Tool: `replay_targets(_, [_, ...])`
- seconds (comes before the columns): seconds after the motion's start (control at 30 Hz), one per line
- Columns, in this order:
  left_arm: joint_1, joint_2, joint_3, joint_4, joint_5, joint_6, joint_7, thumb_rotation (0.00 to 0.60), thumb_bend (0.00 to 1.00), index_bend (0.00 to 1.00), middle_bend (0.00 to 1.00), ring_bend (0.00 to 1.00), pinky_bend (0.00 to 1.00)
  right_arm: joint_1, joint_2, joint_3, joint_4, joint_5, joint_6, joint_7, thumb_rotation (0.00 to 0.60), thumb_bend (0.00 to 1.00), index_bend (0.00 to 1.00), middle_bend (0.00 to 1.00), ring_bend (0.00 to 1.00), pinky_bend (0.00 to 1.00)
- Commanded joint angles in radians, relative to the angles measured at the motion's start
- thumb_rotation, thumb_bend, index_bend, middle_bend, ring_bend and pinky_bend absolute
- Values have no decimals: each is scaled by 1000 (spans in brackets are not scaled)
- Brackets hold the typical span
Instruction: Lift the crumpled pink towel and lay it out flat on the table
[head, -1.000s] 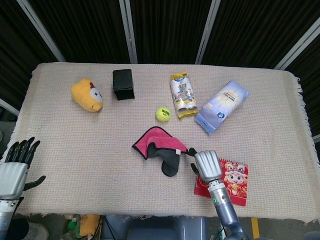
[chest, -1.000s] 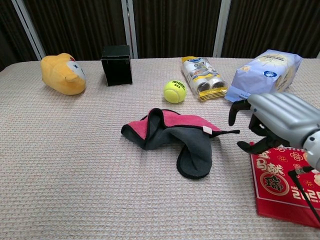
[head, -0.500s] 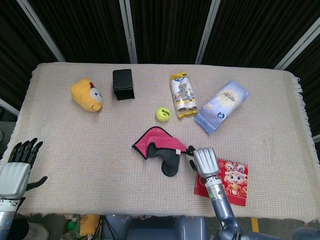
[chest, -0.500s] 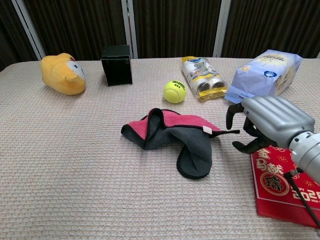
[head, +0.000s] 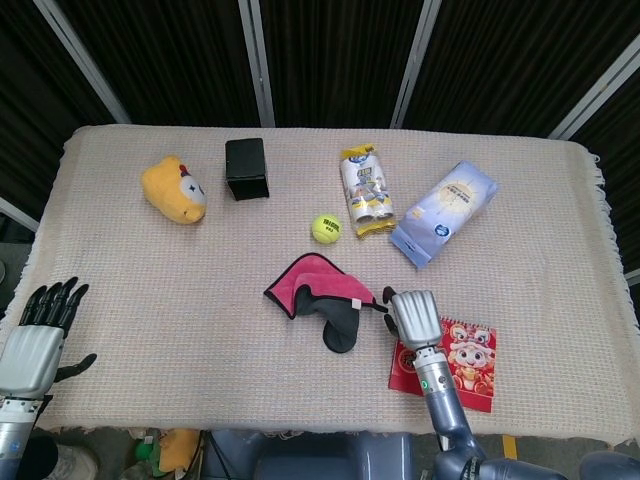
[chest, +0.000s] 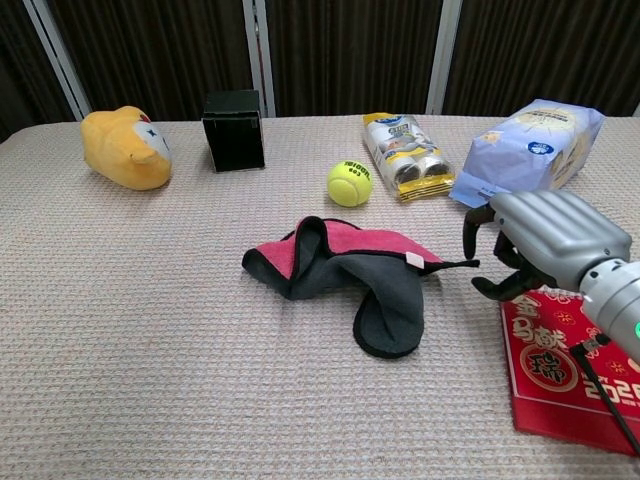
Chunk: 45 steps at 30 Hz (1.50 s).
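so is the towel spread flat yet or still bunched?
Still bunched. The towel lies folded over itself, its pink face partly covered by a grey flap drooping toward the camera. The right hand sits beside it, not gripping it.

1. Your head view looks steeply down from high above the near edge, taking in the whole table (head: 120, 330).
2. Your chest view sits low and close, facing across toward the dark curtains (chest: 350, 50).
3. Both views share the towel (head: 318, 290) and the tennis ball (chest: 349, 184).
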<state>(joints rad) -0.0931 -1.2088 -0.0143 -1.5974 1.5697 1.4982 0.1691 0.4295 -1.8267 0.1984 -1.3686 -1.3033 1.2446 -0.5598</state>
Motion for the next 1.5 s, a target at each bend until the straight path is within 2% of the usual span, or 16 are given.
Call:
replay_targets(0.03, [0, -1, 1, -1, 0, 0, 1, 600, 0, 0, 0, 0, 0, 1, 0, -4, 0, -4, 4, 4, 600, 339, 515, 1000, 1000, 1000])
replay_targets(0.43, [-1, -3, 4, 1, 1, -3, 4, 600, 0, 0, 0, 0, 0, 13, 4, -1, -26, -9, 18, -8, 600, 347, 518, 1000, 1000, 1000])
replay_targets(1.03, [-5, -8, 6, 6, -5, -11, 6, 600, 0, 0, 0, 0, 0, 19, -7, -16, -2, -15, 25, 23, 600, 553, 664, 1000, 1000, 1000])
replay_targets(1.23, [-6, -6, 8, 4, -4, -12, 5, 600, 0, 0, 0, 0, 0, 19, 0, -19, -9, -27, 37, 25, 600, 630, 669, 1000, 1000, 1000])
replay_targets(1.5, [-7, -6, 9, 5, -5, -14, 5, 600, 0, 0, 0, 0, 0, 27, 39, -4, -69, -57, 64, 14, 600, 680, 671, 1000, 1000, 1000])
